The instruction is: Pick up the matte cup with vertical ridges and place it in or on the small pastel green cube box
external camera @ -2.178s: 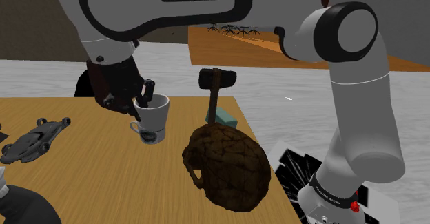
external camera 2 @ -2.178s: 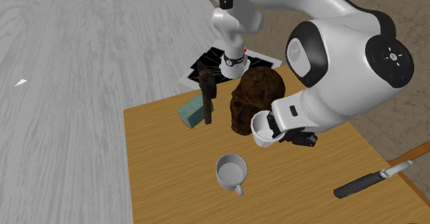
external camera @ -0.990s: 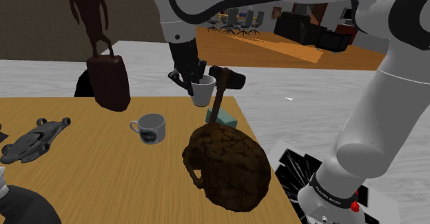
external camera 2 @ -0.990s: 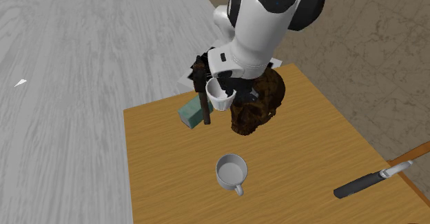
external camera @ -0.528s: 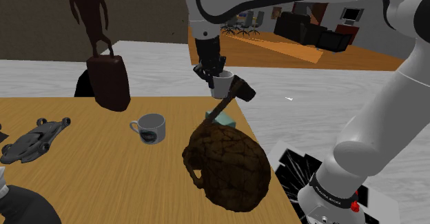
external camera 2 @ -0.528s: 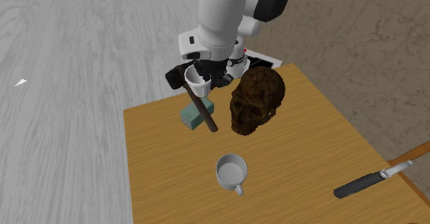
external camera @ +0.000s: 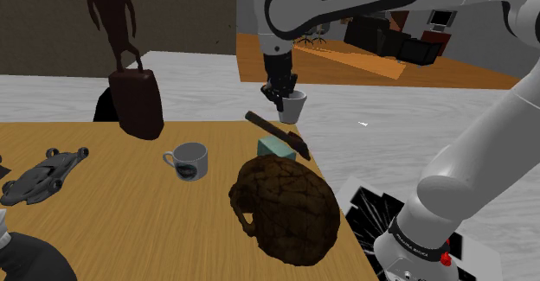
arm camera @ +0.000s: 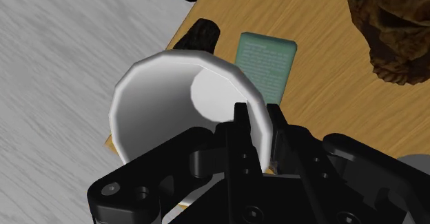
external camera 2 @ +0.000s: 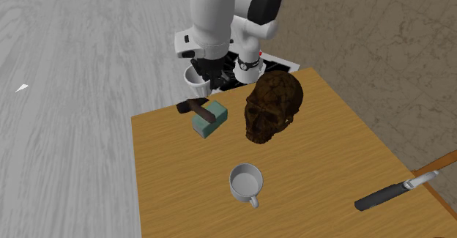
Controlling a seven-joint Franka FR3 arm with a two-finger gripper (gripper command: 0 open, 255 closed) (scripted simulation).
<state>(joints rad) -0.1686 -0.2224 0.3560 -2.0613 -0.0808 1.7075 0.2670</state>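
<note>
Carrying stage, read from the shoulder view's lower edge upward. Nearest, at lower centre, a brown skull [external camera: 286,206] sits on the wooden table [external camera: 121,227]. Just behind it, at the table's corner, lies the pale green box [external camera: 277,148], with a dark hammer [external camera: 275,132] resting across its top. A white mug [external camera: 189,159] stands apart at centre left.

Above and slightly right of the box hangs the gripper [external camera: 281,93], its fingers clamped on the rim wall of the white cup [external camera: 292,108]; the wrist view shows one finger inside the mouth and one outside. The cup is clear of every surface, mouth upward, its long axis roughly vertical.

In the second exterior view the cup [external camera 2: 195,77] hangs at upper centre over the grey floor [external camera 2: 73,68], just past the table edge, while the box [external camera 2: 209,121] lies below and right of it, inside the edge.

The wrist view places the box [arm camera: 267,60] beyond the cup's [arm camera: 172,105] far rim.

Judgement: the next move calls for a short shift back over the table, then a descent. The hammer covers part of the box's top, so the cup may land tilted.
</note>
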